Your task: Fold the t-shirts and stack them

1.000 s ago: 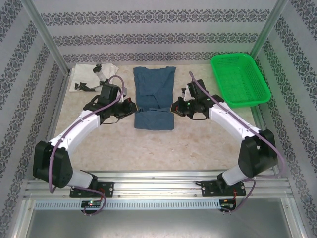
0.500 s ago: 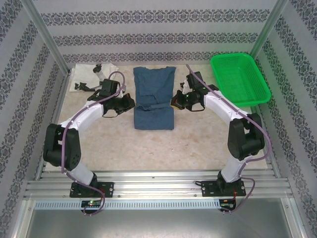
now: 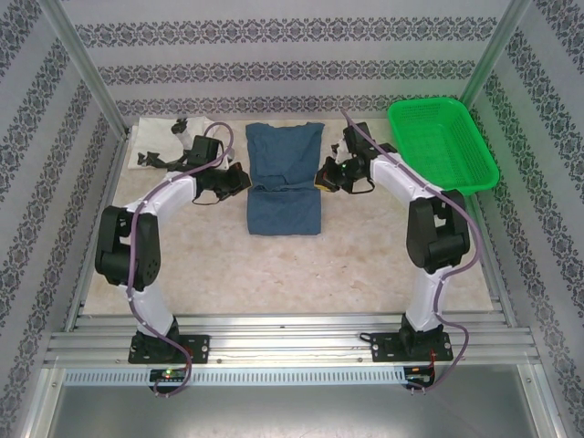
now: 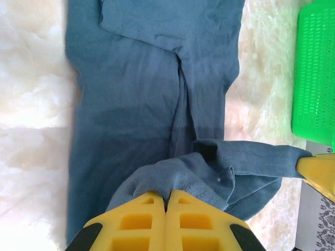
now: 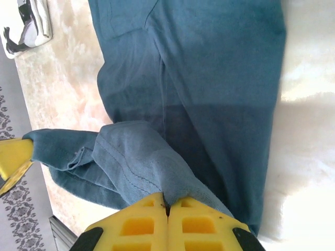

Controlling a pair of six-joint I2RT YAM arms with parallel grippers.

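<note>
On the counter point(image 3: 365, 260), centred, soft matte blue-teal shirt point(image 3: 285, 196), pinched folds hidden inside my left pincer point(image 4: 166, 198) and right pincer point(image 5: 167, 201), both clenched on cloth, white printed shirt point(image 3: 162, 141) partly occluded far left

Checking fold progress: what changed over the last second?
The left gripper and right gripper, staying shut on the dark blue-teal cloth t-shirt, carried its pinched edges toward the far wall. The folded white printed shirt and bright green plastic mesh basket stayed put.
</note>
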